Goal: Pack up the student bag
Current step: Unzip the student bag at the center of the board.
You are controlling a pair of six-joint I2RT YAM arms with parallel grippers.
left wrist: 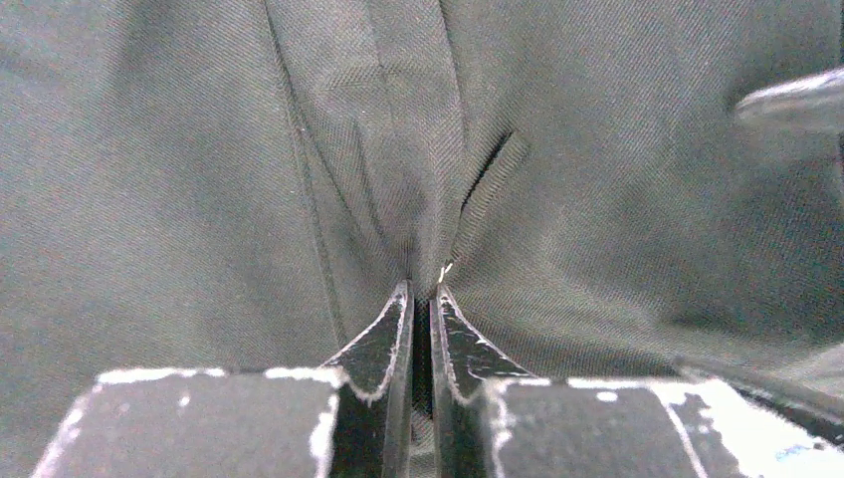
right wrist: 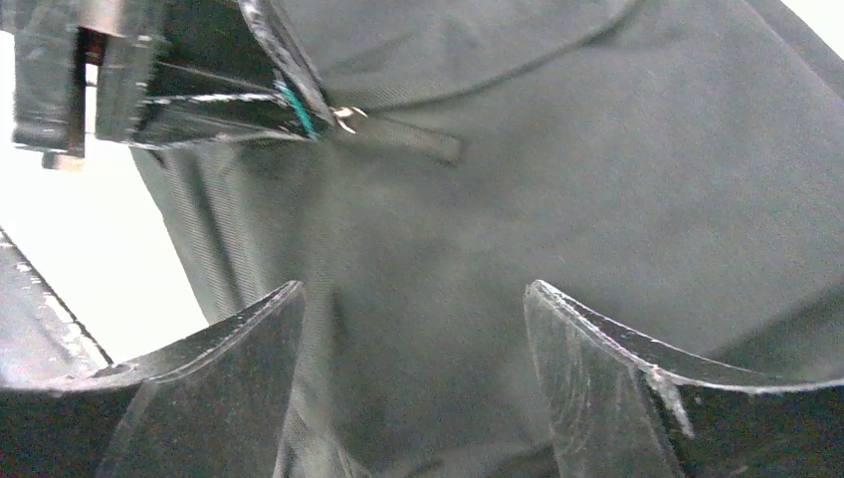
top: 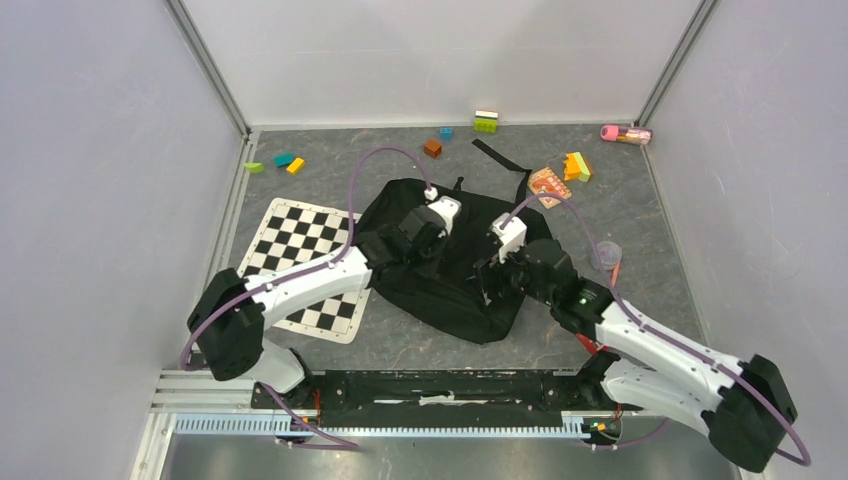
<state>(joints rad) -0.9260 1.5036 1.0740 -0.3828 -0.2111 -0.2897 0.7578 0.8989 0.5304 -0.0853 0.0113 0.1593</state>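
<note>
**A:** Where's the student bag [top: 450,300]?

**B:** Directly under both sets of jaws, slumped on the table [top: 650,220]. It seems to run from beyond the left jaws to nearer than the right ones. A strap [top: 500,158] trails off beyond the right jaws.

**A:** Left gripper [left wrist: 421,294]?

**B:** Pinched onto a fold of the bag's fabric, tips nearly meeting.

**A:** Right gripper [right wrist: 413,319]?

**B:** Spread wide over the fabric, holding nothing.

**A:** Edges?

**B:** Chessboard mat [top: 300,250] just outside the left jaws; toy blocks [top: 486,121] well beyond both.
</note>
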